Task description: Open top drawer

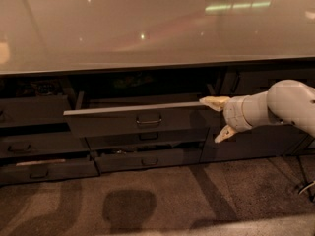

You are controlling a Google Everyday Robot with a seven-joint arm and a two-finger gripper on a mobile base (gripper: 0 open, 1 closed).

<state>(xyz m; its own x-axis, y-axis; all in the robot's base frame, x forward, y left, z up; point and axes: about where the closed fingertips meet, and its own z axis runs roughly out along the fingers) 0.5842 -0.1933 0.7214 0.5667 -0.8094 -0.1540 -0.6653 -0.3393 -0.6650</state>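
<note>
- Below the table's (147, 28) front edge, toward the right corner, the end effector (220, 118) stands spread wide, one pale finger above the other. It sits on a white arm (290, 104) reaching in from the right.
- Its upper fingertip (211, 102) touches the right end of the top drawer's (108, 123) upper rim. The lower finger points down just past the front's lower right corner.
- The top drawer stands pulled out partway under the middle of the front edge, its front jutting ahead of its neighbours. Its handle (148, 120) sits well left of the end effector, untouched.
- The inside of the drawer is too dark to tell what it holds.
- Two slimmer drawers (123, 160) lie beneath it. More dark drawers (34, 146) stack toward the left corner, the lowest with a pale strip along its top.
- The table's glossy pale top mirrors ceiling lights.
</note>
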